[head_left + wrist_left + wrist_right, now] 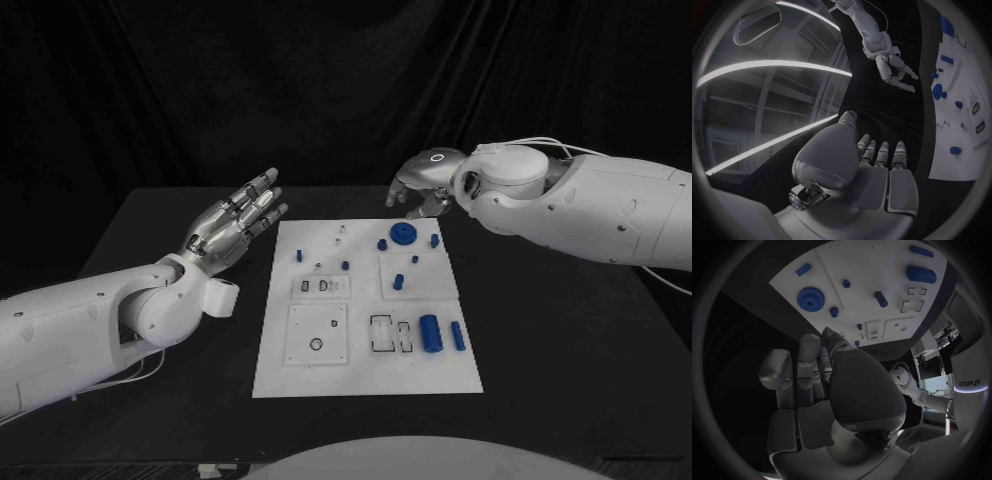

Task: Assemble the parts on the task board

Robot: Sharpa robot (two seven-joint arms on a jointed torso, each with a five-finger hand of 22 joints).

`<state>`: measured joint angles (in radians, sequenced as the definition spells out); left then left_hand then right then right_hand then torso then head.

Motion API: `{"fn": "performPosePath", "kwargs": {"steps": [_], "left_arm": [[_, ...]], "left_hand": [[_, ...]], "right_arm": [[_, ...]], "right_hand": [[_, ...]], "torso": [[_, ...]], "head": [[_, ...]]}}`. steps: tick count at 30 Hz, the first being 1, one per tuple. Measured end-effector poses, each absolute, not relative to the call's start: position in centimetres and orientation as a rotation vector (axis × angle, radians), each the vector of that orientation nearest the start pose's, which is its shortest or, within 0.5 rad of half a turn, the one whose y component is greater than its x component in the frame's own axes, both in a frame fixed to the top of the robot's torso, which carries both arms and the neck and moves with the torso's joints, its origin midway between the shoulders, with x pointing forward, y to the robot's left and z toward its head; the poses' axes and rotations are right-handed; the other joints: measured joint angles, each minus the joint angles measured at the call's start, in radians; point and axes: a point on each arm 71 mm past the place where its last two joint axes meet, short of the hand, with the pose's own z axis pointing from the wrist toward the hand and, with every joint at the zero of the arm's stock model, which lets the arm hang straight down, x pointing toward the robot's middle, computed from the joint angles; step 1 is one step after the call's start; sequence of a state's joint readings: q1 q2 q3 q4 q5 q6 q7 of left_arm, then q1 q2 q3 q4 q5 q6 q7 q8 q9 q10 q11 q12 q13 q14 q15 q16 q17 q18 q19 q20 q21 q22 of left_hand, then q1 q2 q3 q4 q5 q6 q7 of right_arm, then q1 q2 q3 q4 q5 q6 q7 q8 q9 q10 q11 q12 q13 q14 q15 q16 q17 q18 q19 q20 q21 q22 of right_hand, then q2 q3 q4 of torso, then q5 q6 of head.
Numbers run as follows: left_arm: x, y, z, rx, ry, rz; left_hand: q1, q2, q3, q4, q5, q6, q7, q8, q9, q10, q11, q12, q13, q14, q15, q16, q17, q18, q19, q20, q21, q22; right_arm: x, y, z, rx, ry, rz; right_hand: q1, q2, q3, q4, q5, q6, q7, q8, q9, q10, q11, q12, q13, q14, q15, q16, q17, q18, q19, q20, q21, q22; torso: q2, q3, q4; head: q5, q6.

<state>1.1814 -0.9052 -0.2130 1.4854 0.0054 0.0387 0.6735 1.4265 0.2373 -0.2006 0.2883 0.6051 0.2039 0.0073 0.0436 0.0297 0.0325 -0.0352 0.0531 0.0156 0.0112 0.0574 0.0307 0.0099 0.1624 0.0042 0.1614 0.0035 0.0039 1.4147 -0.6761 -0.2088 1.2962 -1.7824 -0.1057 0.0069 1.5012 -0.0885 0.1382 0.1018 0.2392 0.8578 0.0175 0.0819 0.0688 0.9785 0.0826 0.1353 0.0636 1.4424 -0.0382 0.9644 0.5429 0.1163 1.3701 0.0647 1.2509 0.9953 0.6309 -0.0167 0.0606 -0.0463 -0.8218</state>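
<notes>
Board (361, 375) lying mid-table (577, 340), blue gear (404, 234) near its far edge | I am hovering the right hand (421, 192) beyond it, fingers apart, empty | left hand (238, 222) idling beside, fingers apart | advising a slow descent, pinching the gear rim squarely.

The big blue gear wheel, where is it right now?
In the head view the blue gear sits on the far right part of the white task board, just in front of the right hand, with nothing touching it.
</notes>
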Motion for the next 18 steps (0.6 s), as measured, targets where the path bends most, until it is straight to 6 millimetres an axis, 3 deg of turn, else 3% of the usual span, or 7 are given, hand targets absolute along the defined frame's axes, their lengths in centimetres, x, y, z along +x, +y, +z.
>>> {"fn": "performPosePath", "kwargs": {"steps": [4,8,18], "left_arm": [[45.8,24.1,-22.9,-1.014,1.431,-1.86],[45.8,23.9,-22.9,-1.011,1.435,-1.874],[45.7,24.0,-22.9,-1.01,1.439,-1.892]], "left_hand": [[0.004,0.004,0.0,0.0,-0.004,0.0,0.0,0.0,0.0,0.0,0.0,0.0,0.0,0.0,0.0,0.0,0.0,0.0,0.0,0.0,0.0,0.0],[0.004,0.004,0.0,0.0,-0.004,0.0,0.0,0.0,0.0,-0.004,0.003,0.0,0.0,-0.004,-0.004,0.0,-0.001,0.0,0.0,0.0,0.0,0.0],[0.004,0.004,0.0,0.0,-0.004,0.0,0.0,0.0,0.0,-0.004,0.003,0.0,0.0,-0.004,-0.004,0.0,-0.001,0.0,0.0,0.0,0.0,0.0]], "right_arm": [[53.6,-17.2,-16.1,-0.756,1.625,0.366],[53.7,-17.0,-16.5,-0.772,1.608,0.372],[53.9,-16.4,-18.0,-0.801,1.596,0.393]], "right_hand": [[-0.013,-0.013,-0.003,0.004,-0.039,0.006,-0.001,0.0,0.0,0.023,-0.01,-0.008,0.0,0.0,0.0,0.009,0.016,0.0,0.0,0.0,0.004,0.014],[-0.021,-0.021,-0.005,0.014,-0.063,0.013,-0.002,0.0,0.0,0.038,-0.018,-0.015,0.0,0.004,-0.004,0.02,0.029,0.0,0.0,0.0,0.01,0.024],[-0.033,-0.022,-0.005,0.02,-0.07,0.02,0.005,0.0,0.001,0.043,-0.015,-0.024,0.0,0.004,-0.004,0.031,0.045,0.0,0.004,-0.004,0.015,0.038]], "torso": [[0.003,-0.0025,0.0027],[0.003,-0.0035,0.0051],[0.004,-0.0052,0.0033]], "head": [[0.002,0.0],[0.008,-0.008],[0.019,-0.017]]}}
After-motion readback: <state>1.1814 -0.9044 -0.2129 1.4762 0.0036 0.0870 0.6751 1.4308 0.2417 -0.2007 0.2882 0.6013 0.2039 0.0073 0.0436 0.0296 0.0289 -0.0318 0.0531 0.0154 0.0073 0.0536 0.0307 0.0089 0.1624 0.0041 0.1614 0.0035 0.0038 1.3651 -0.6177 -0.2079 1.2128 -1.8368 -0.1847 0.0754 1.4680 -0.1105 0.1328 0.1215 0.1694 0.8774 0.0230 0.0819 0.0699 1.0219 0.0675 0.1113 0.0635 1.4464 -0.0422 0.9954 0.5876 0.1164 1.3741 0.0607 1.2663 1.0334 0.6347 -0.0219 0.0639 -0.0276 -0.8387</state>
